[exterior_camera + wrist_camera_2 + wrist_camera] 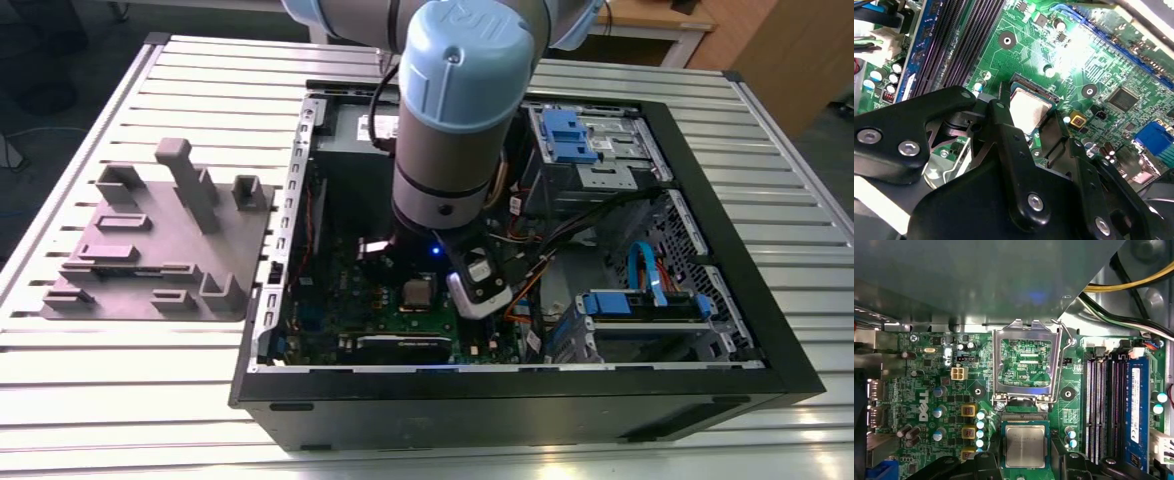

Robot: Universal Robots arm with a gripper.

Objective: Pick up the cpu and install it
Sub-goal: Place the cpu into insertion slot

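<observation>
The cpu (pixel 1025 446), a small square chip with a silvery top, is held just above its socket on the green motherboard (pixel 929 380). It also shows as the cpu (pixel 1026 112) in the second wrist view and as the cpu (pixel 418 291) in the exterior view. My gripper (pixel 1026 439) is closed on it, with one black finger (pixel 994 450) on each side of the chip and no gap to its edges. In the second wrist view the gripper (pixel 1030 106) straddles the chip the same way. The silver socket frame (pixel 1026 335) stands tipped up beside the socket.
The motherboard sits inside an open black PC case (pixel 534 405) on a slatted metal table (pixel 134 400). Memory slots (pixel 1104 405), a grey power supply box (pixel 979 280) and cables (pixel 1124 315) crowd the socket. A grey fixture block (pixel 160 240) stands at the exterior view's left.
</observation>
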